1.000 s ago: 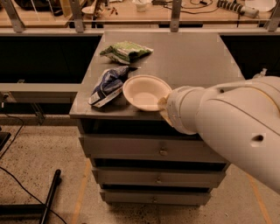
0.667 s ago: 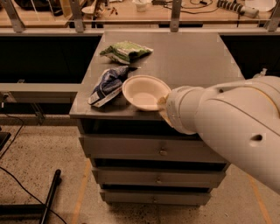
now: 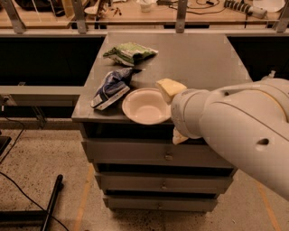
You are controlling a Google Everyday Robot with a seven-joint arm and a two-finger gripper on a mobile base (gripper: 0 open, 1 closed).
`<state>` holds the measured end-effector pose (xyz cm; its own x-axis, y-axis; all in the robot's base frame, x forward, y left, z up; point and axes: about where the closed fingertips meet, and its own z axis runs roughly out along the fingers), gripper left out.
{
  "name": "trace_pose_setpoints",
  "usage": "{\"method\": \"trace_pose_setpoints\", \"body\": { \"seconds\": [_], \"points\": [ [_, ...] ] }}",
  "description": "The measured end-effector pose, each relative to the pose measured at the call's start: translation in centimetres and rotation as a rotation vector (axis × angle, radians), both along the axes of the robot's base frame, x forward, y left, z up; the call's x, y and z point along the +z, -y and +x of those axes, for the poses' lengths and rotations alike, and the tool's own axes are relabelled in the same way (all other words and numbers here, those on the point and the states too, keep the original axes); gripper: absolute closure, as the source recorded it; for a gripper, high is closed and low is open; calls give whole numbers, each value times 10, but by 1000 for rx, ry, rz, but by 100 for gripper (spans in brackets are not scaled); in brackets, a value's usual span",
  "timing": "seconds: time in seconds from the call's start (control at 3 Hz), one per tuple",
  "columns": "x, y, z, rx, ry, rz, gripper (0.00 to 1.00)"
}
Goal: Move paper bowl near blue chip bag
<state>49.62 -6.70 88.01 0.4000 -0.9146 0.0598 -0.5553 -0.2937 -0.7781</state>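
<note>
The paper bowl (image 3: 145, 106) sits upright on the grey cabinet top (image 3: 198, 58) at its front edge. Its left rim is right next to the blue chip bag (image 3: 110, 88), which lies crumpled at the front left. My gripper (image 3: 170, 113) is at the bowl's right side. Its two pale fingers (image 3: 169, 89) stand wide apart, one above and one below my wrist, and hold nothing. My upper finger hides a little of the bowl's right rim.
A green and white snack bag (image 3: 131, 53) lies behind the blue one. The cabinet has drawers (image 3: 162, 155) below its front edge. A railing and a cluttered bench (image 3: 135, 9) run along the back. A black pole (image 3: 52, 198) lies on the floor at the left.
The bowl has come down and shifted slightly toward the front left, closer to the blue bag. My fingers have spread apart and let go of its rim.
</note>
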Motion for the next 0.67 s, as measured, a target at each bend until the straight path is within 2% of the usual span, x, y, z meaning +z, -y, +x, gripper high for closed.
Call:
{"method": "trace_pose_setpoints", "body": {
  "seconds": [0.33,0.67],
  "points": [
    [0,0,0,0,0,0,0],
    [0,6,2,-11,-39,49,0]
  ]
}}
